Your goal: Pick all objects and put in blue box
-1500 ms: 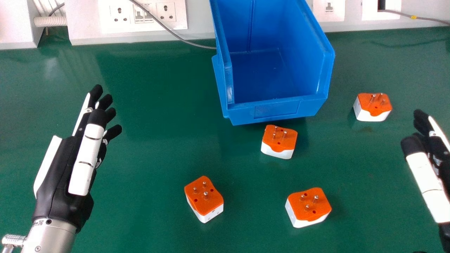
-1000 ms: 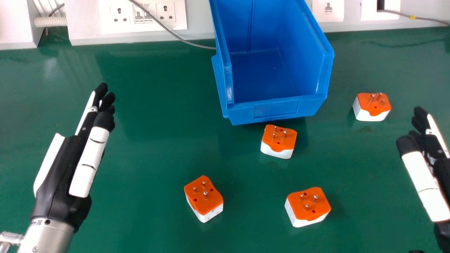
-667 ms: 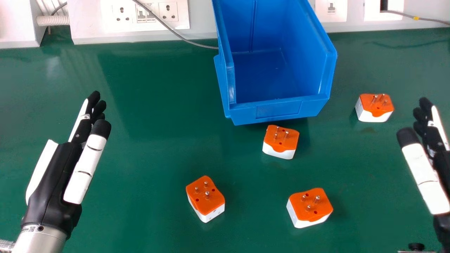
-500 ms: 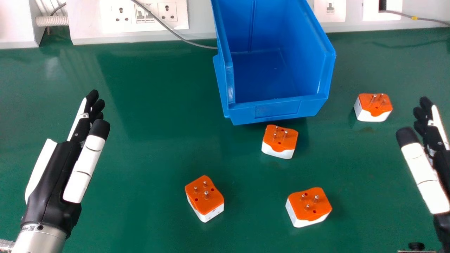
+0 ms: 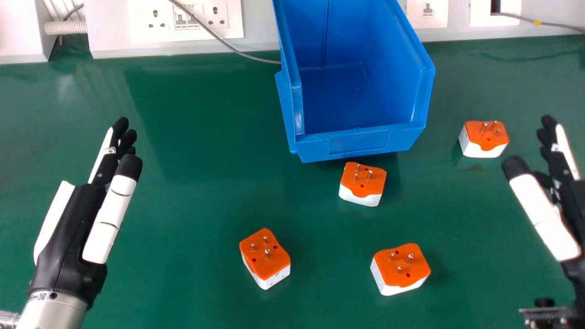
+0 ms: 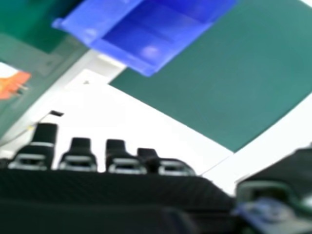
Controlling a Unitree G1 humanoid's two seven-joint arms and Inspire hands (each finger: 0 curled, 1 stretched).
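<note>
- Straight and pinching nothing, the fingers of my right hand (image 5: 542,214) stand side by side, with my thumb apart from them; my left hand (image 5: 68,228) has straight fingers too, close together.
- All four plugs lie on the bench (image 5: 192,205), pins up, so the job looks barely begun.
- Nearest my right fingers is the right-hand plug (image 5: 483,139), well apart from the box and toward the bench's far right corner. I judge it my likely first pick; coming in too low or from the side, I could nudge it away.
- Just beside the front wall of the blue box (image 5: 361,141) sits the middle plug (image 5: 362,185). My fingertips could knock that wall and shove the box toward the bench's far edge, where a cable (image 5: 247,56) runs.
- Farther from that edge lie the near left plug (image 5: 265,259) and the near right plug (image 5: 400,269), both turned askew; a grip across their corners might let them twist and drop.
- Metal pins could catch my fingers, or the box's rim if I lift too little.
</note>
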